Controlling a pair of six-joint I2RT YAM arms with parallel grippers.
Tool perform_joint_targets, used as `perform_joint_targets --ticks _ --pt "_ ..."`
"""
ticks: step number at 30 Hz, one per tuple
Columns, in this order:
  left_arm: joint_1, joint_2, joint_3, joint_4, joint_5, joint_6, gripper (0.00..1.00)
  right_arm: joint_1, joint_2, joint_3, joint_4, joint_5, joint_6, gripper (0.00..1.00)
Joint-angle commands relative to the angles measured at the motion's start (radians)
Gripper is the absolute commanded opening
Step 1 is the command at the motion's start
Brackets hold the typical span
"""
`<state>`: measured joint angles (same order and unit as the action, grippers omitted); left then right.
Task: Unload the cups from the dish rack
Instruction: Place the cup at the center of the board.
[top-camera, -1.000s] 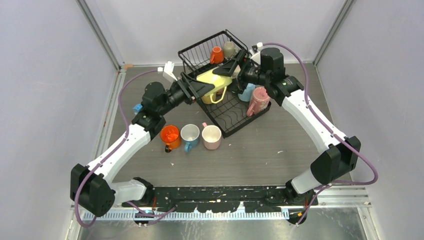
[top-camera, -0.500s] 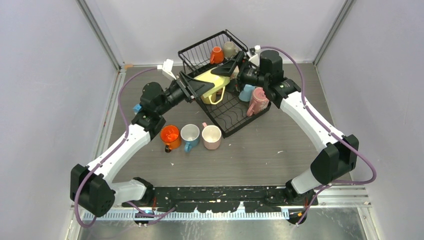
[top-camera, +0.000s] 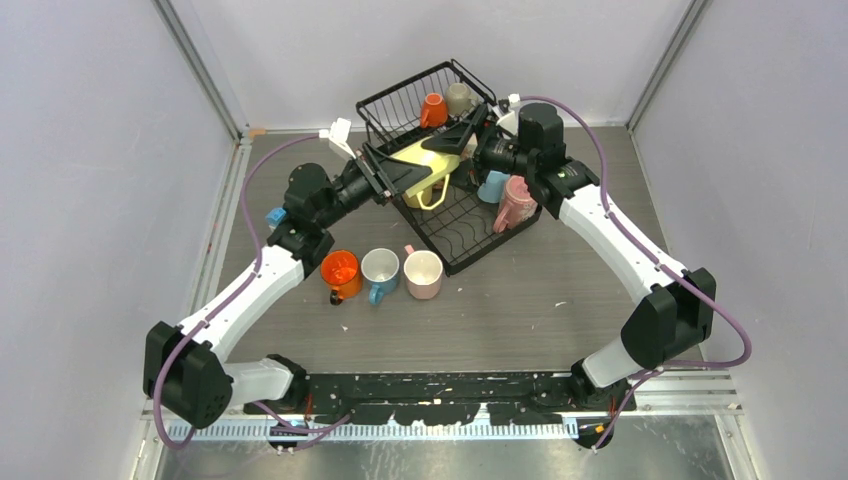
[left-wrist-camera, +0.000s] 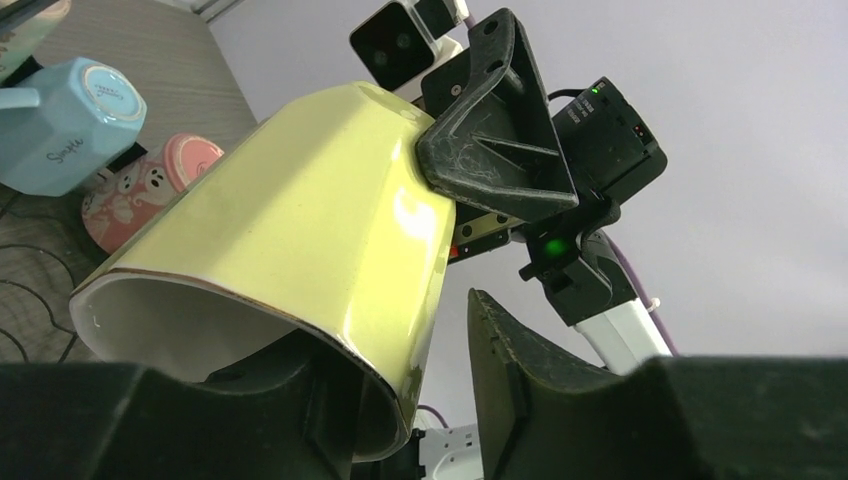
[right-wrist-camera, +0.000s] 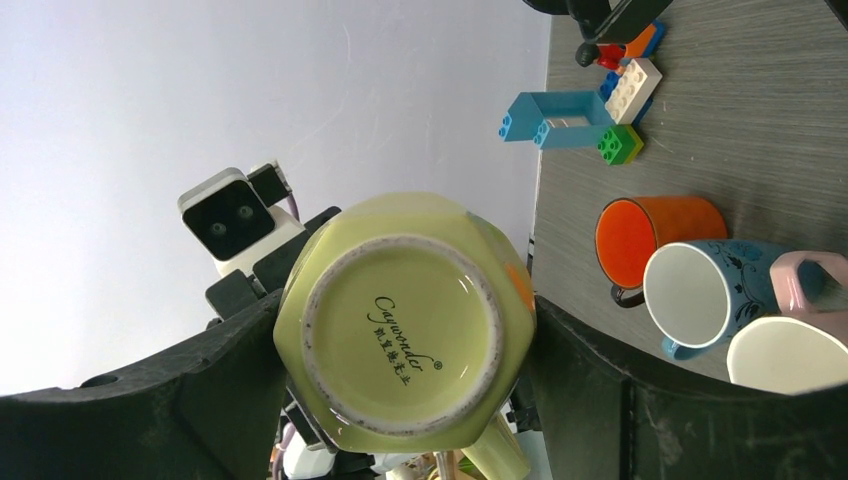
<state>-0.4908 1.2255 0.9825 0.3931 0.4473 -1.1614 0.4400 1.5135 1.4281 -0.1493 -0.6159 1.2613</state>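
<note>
A yellow cup (top-camera: 425, 160) hangs in the air over the black wire dish rack (top-camera: 462, 243), between both grippers. My right gripper (top-camera: 462, 132) is shut on its base (right-wrist-camera: 400, 320), a finger on each side. My left gripper (top-camera: 395, 172) straddles the cup's rim (left-wrist-camera: 300, 200): one finger is inside the mouth, and the other finger (left-wrist-camera: 510, 370) is outside with a gap to the wall. An orange cup (top-camera: 433, 108) and a beige cup (top-camera: 458, 97) sit in the upper basket. A light blue cup (top-camera: 493, 184) and a pink cup (top-camera: 515, 200) stand in the lower tray.
Three cups stand in a row on the table left of the rack: orange (top-camera: 341, 272), blue with a white inside (top-camera: 380, 272), and pink (top-camera: 423, 272). Toy blocks (top-camera: 274, 215) lie by the left arm; they also show in the right wrist view (right-wrist-camera: 570, 115). Walls enclose the table.
Both arms have barely moved, with the yellow cup between them. The cup stays in the right gripper.
</note>
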Motion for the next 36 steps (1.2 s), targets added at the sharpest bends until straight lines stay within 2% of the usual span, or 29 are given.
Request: perform_joint_targets --ticks 1,10,18,21,24,25,27,29,30,32,36 --pt "0.001 0.002 0.020 0.075 0.022 -0.025 0.45 -0.001 -0.042 0.017 0.134 -0.037 0.031 0.36" --pt "0.033 -0.011 0.000 0.103 0.028 -0.119 0.46 0.000 -0.049 -0.004 0.145 -0.039 0.015 0.36" --pt "0.052 0.007 -0.003 0.158 0.055 -0.187 0.36 -0.001 -0.053 -0.019 0.176 -0.044 0.017 0.35" --pt "0.052 0.011 -0.008 0.164 0.055 -0.198 0.27 -0.001 -0.055 -0.021 0.177 -0.044 0.012 0.35" --pt "0.052 0.021 -0.002 0.168 0.068 -0.204 0.04 0.000 -0.056 -0.027 0.177 -0.042 0.009 0.36" --pt "0.052 0.025 0.002 0.167 0.074 -0.203 0.01 0.000 -0.056 -0.026 0.176 -0.042 0.006 0.36" --pt "0.052 0.031 0.006 0.168 0.083 -0.201 0.00 -0.001 -0.059 -0.025 0.171 -0.039 -0.004 0.44" --pt "0.052 0.030 0.005 0.166 0.085 -0.195 0.00 0.000 -0.067 -0.022 0.159 -0.033 -0.021 0.67" --pt "0.052 0.027 0.005 0.163 0.083 -0.192 0.00 -0.001 -0.071 -0.020 0.157 -0.027 -0.031 0.82" --pt "0.052 0.023 0.008 0.155 0.082 -0.183 0.00 -0.001 -0.081 -0.013 0.111 -0.011 -0.054 0.98" --pt "0.052 0.013 0.012 0.140 0.078 -0.166 0.00 -0.001 -0.096 0.000 0.036 0.027 -0.107 1.00"
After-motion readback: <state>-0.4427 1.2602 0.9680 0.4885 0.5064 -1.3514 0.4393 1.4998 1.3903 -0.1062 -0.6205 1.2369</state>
